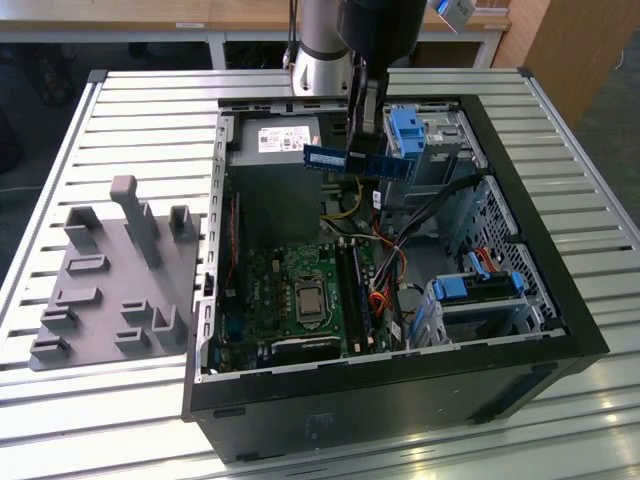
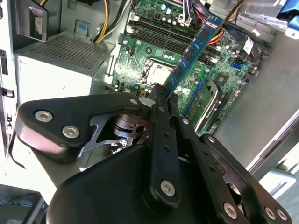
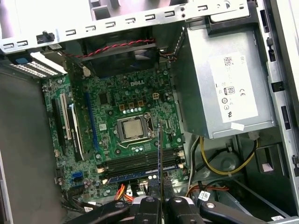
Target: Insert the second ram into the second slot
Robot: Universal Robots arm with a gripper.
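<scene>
Exterior view: the arm [image 1: 330, 40] hangs over the open computer case [image 1: 560, 330], which lies on the slatted bench [image 1: 140, 120]. The jaws are clamped on the second ram [image 1: 358, 161], a thin dark-blue stick gripped by its upper edge about mid-length. The stick is in the air over the far part of the case, near the grey power supply [image 1: 270, 150] and a light-blue drive bracket [image 1: 405, 130]. It is well above the motherboard [image 1: 290, 290] and touches nothing but the jaws. Its length looks to run across the line of the memory slots [image 1: 358, 290], not along it.

In the second wrist view the stick [image 2: 191, 51] juts out from the closed jaws with the board far beneath. In the first wrist view it shows edge-on as a thin line [image 3: 159, 149], crossing over the slots [image 3: 140, 163] beside the processor [image 3: 133, 128]. One slot seems to hold a blue stick [image 3: 135, 176] already — probably the first one, though I cannot be sure.

By my reading the pick-up is done and the carry is partway done. Lining the stick up with its slot, lowering it and pressing it home are not yet done — the task is perhaps half complete.
</scene>
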